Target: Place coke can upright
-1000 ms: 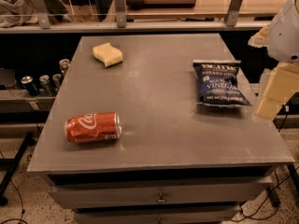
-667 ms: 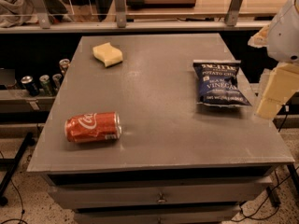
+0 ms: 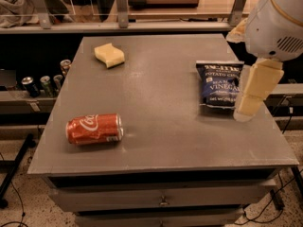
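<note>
The coke can point(image 3: 94, 128) lies on its side near the front left of the grey table point(image 3: 161, 93), its red body with white script facing me and its silver ends pointing left and right. My gripper point(image 3: 251, 97) hangs at the right side of the table under the white arm housing point(image 3: 279, 22), its cream-coloured body pointing down over the right edge of the chip bag. It is far to the right of the can and holds nothing that I can see.
A blue bag of salt and vinegar chips point(image 3: 219, 85) lies flat at the right. A yellow sponge point(image 3: 109, 55) sits at the back left. Several dark and silver cans point(image 3: 45, 82) stand on a lower shelf left of the table. Drawers are below the front edge.
The arm and gripper have shifted a little to the left, now over the chip bag's right edge. The can, sponge and bag have not moved.
</note>
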Available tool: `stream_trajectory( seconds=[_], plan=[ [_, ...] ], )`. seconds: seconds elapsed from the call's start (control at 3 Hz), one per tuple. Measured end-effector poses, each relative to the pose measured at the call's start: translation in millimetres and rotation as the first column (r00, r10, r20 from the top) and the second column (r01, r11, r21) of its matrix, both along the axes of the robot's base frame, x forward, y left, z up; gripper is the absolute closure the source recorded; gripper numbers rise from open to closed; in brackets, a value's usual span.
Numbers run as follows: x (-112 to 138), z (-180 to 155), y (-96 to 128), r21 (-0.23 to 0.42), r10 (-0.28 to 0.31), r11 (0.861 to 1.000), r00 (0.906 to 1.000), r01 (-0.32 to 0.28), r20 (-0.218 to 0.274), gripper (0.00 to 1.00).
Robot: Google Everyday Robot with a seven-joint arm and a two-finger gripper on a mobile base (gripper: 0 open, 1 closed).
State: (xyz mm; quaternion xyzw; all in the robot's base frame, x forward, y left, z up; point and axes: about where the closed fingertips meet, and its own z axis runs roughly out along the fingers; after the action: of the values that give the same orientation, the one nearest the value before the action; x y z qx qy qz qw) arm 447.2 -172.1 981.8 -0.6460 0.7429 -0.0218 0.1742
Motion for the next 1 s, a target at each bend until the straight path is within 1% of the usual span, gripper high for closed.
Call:
stream_trajectory(
  seconds=[0.33, 0.67, 1.0],
  plan=[
    [6.3, -10.3, 47.0, 0.049, 0.117, 0.992, 0.9929, -0.115, -0.023, 0.0],
    [10.7, -35.6, 105.5, 0.142, 0.223, 0.967, 0.9718, -0.211, -0.076, 0.0],
    [10.7, -35.6, 105.5, 0.142, 0.223, 0.967, 0.9718, -0.211, -0.076, 0.0]
  ],
)
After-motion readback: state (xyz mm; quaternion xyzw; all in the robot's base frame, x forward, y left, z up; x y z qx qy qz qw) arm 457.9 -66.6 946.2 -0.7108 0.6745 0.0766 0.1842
